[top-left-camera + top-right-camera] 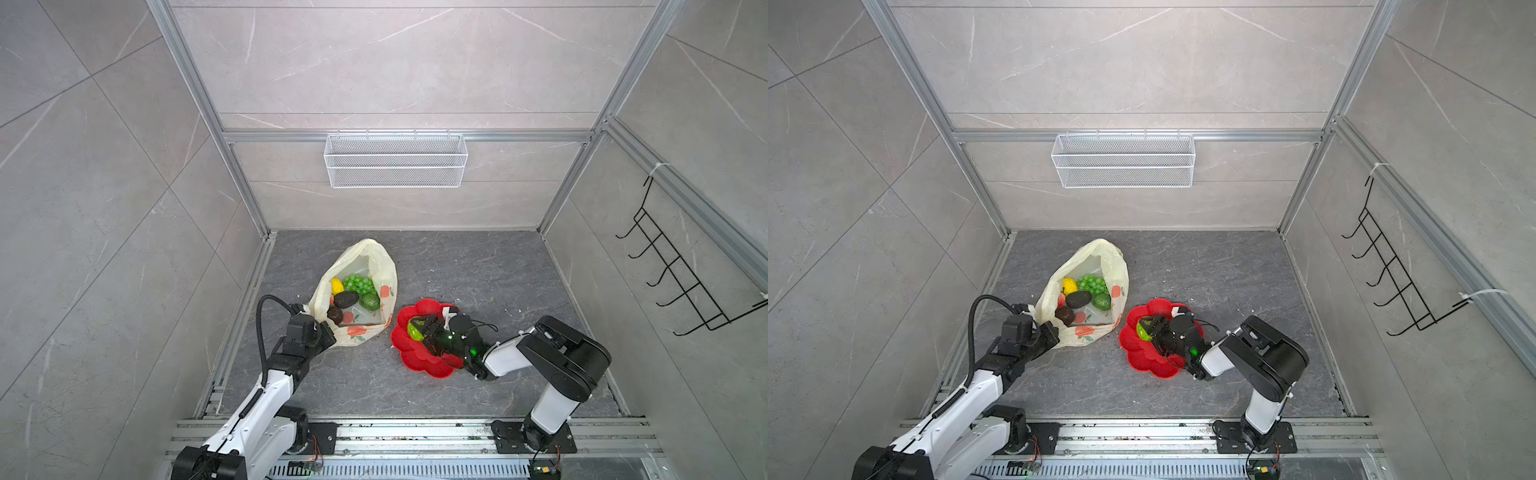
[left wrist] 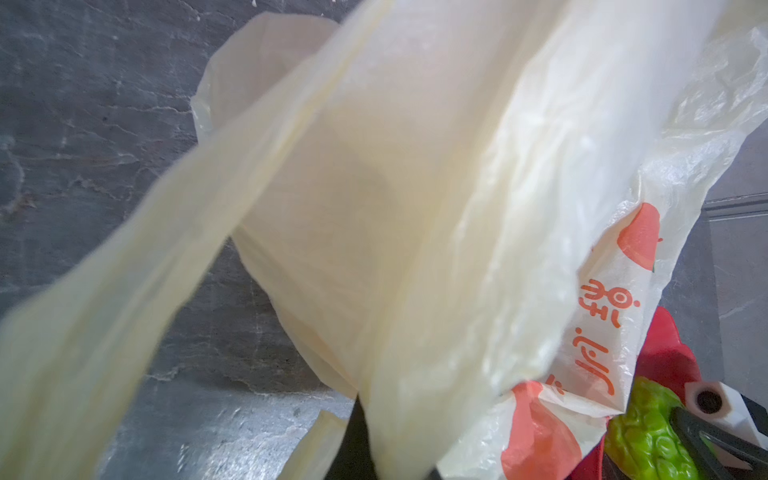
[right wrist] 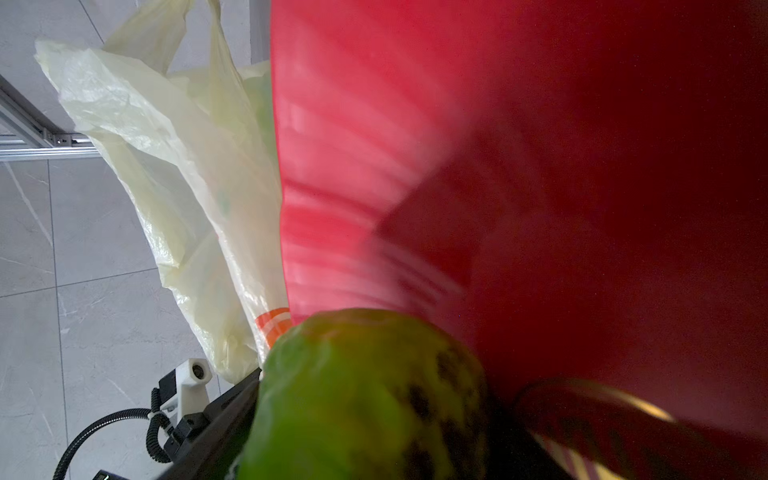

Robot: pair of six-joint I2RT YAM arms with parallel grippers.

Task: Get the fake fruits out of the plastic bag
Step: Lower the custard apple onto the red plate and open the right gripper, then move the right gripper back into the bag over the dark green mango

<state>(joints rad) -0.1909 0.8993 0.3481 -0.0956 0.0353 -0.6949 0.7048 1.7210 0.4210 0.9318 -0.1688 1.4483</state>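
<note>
Bag [image 1: 382,262] of crinkly yellow plastic holds glossy fruits [image 1: 346,298], edge pinched in the closed left end effector [image 1: 330,332]; right end effector [image 1: 419,328] straddles a knobbly green fruit [image 2: 648,436] over a red scalloped plate [image 1: 415,366], grip unclear; lettering [image 2: 602,332] shows only from the left wrist.

Red plate [image 1: 422,366], wire basket [image 1: 395,170], hook rack [image 1: 688,270]

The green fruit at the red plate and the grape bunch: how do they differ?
The green fruit is one bumpy lump; the grape bunch is many balls. The green fruit sits in the right pincer over the red plate; the grape bunch lies in the plastic bag. Both are green.
</note>
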